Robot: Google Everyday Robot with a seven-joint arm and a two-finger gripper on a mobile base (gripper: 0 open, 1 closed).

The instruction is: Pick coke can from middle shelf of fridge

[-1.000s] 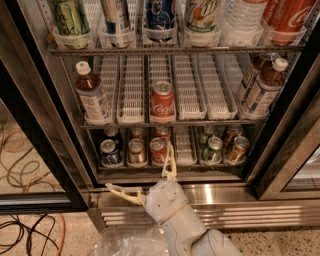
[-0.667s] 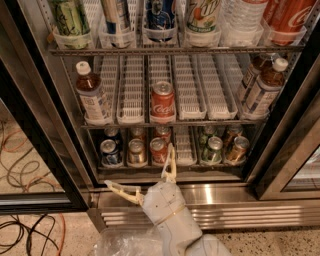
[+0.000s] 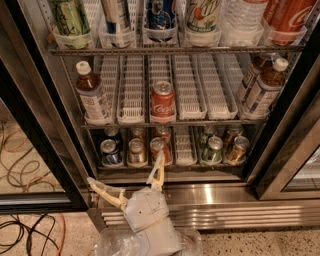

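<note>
The coke can stands upright in a white slotted lane tray at the front of the middle shelf of the fridge. It is red with white script and a silver top. Brown tea bottles stand at the shelf's left and right ends. My gripper is low, in front of the ribbed steel base and below the bottom rack, well under the can. Its two pale fingers are spread wide apart, one pointing up, one pointing left. It holds nothing.
The top rack holds tall cans and bottles, with a big red Coca-Cola can at the right. The bottom rack holds several small cans. Black-framed glass doors stand open at left and right. Cables lie on the floor.
The gripper and wrist have shifted slightly to the left; the fingers stay spread. The can and bottles have not moved.
</note>
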